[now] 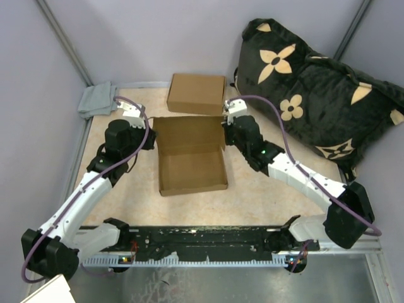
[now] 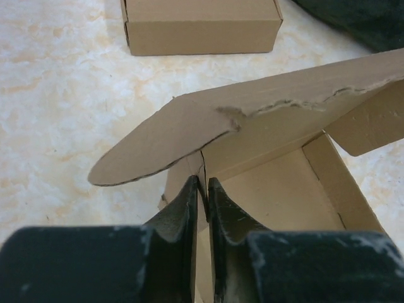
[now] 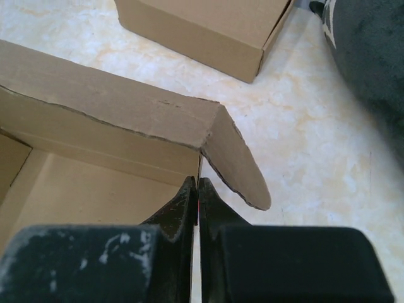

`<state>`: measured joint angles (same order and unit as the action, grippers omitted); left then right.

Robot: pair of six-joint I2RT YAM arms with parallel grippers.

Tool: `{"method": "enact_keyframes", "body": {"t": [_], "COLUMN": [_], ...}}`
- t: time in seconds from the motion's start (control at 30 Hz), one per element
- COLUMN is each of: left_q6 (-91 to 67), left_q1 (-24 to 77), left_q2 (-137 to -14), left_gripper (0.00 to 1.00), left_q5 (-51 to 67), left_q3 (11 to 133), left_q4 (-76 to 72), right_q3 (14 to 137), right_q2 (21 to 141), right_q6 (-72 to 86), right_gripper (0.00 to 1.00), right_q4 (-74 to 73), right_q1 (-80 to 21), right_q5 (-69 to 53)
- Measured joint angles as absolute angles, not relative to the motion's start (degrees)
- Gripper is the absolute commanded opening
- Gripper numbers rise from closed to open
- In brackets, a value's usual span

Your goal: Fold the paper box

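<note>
An open brown paper box [image 1: 189, 161] lies mid-table with its lid raised at the far side. My left gripper [image 1: 146, 140] is shut on the raised lid's left edge; in the left wrist view the gripper [image 2: 203, 184] pinches the thin lid edge below the lid's rounded flap [image 2: 151, 151]. My right gripper [image 1: 228, 134] is shut on the raised lid's right edge; in the right wrist view the gripper [image 3: 197, 184] clamps the lid edge below the lid's other rounded flap [image 3: 237, 164]. The box interior [image 2: 284, 196] is empty.
A second, closed brown box [image 1: 196, 93] sits behind the open one, also in the wrist views [image 2: 201, 25] [image 3: 202, 28]. A grey cloth [image 1: 97, 100] lies far left. A black flowered cushion [image 1: 315, 88] fills the far right. Grey walls enclose the table.
</note>
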<state>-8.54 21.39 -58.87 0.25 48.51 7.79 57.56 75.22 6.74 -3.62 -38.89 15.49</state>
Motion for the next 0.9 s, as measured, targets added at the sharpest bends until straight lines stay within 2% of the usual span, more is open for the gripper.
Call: {"method": "enact_keyframes", "body": {"t": [0.23, 0.5, 0.7, 0.9], "left_q6": [-11.2, -14.6, -16.0, -17.1], "left_q1": [22.9, 24.5, 24.7, 24.8], "left_q2": [-56.6, -52.0, -47.1, -47.6], "left_gripper": [0.18, 0.34, 0.34, 0.31], "left_q5": [-1.8, -1.3, 0.2, 1.1], "left_q3": [48.0, 45.4, 41.5, 40.8], "left_q4": [12.5, 16.3, 16.8, 16.8], "right_q3": [48.5, 38.0, 31.7, 29.3], "right_q2": [71.3, 68.0, 67.9, 67.9], "right_q6": [7.0, 7.1, 7.0, 5.7], "right_gripper": [0.0, 0.0, 0.0, 0.0], "right_q4": [6.6, 18.2, 27.0, 32.8], "right_q1": [-45.3, -48.4, -48.7, -48.9], "right_q5": [25.5, 32.3, 36.9, 39.6]}}
